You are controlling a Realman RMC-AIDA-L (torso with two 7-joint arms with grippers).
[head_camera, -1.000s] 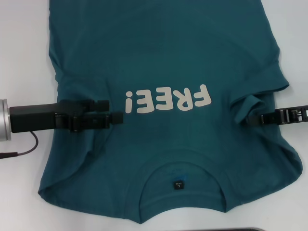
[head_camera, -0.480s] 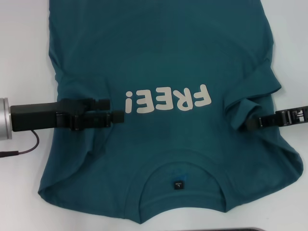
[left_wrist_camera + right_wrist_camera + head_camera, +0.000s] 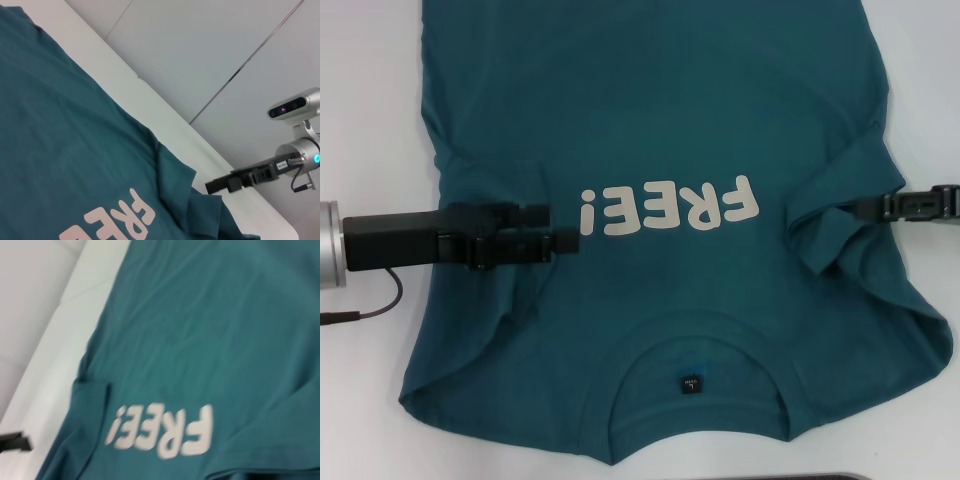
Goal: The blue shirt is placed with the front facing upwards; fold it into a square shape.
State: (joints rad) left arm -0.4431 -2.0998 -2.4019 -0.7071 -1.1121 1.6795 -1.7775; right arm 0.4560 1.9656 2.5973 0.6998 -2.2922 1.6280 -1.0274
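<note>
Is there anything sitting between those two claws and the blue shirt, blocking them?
Nothing visible. The left gripper is already over the shirt, and the right gripper is at its folded-in sleeve.

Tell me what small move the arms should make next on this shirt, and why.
Probably draw the right gripper back outward off the blue shirt, leaving the right sleeve it is letting go of. That sleeve is already partly folded over the body, while the left gripper hovers open above the chest beside the white letters.

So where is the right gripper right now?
In the head view the right gripper is on the robot's right, at the folded-in right sleeve of the blue shirt, level with the white lettering.
</note>
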